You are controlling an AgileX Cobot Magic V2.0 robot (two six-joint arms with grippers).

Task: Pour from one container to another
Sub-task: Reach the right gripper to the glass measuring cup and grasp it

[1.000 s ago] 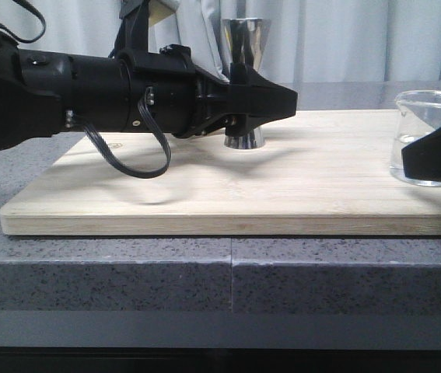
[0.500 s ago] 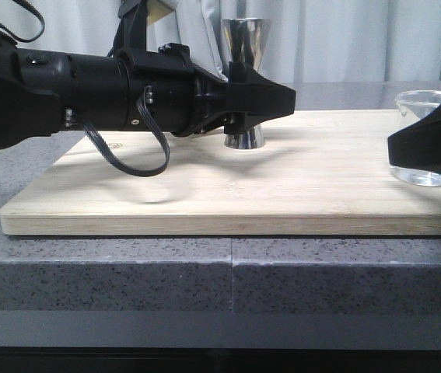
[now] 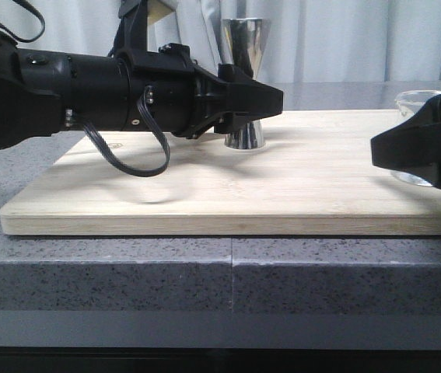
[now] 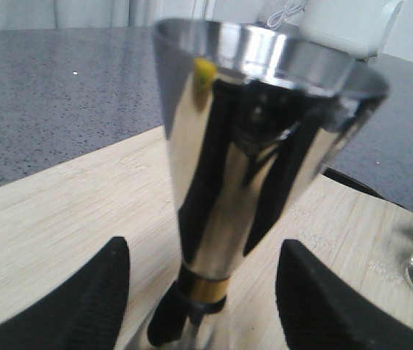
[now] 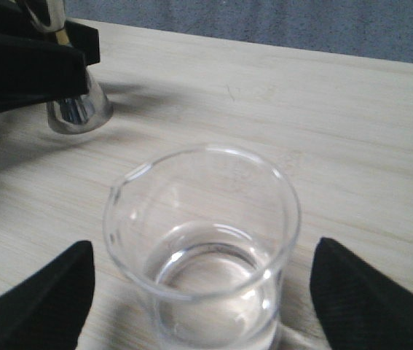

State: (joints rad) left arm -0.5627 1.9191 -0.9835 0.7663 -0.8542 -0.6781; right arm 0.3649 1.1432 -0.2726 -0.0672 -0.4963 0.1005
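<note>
Glass beaker (image 5: 202, 248), fragile, slippery, holding liquid: grip mid-wall. Right gripper (image 5: 199, 306) open astride it, untouched. Left gripper (image 4: 202, 306) open around steel jigger (image 4: 253, 160) waist.

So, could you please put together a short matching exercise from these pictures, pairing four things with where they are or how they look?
Things:
1. beaker
2. jigger
3. board
4. left pincer

Descriptions:
A. pale wood, lying on the grey counter
B. open, one finger on each side of the jigger's waist
C. clear glass, upright at the board's right end, a little clear liquid in it
D. shiny steel, upright, with a gold band at its narrow waist

Pairs: 1-C, 2-D, 3-A, 4-B
</note>
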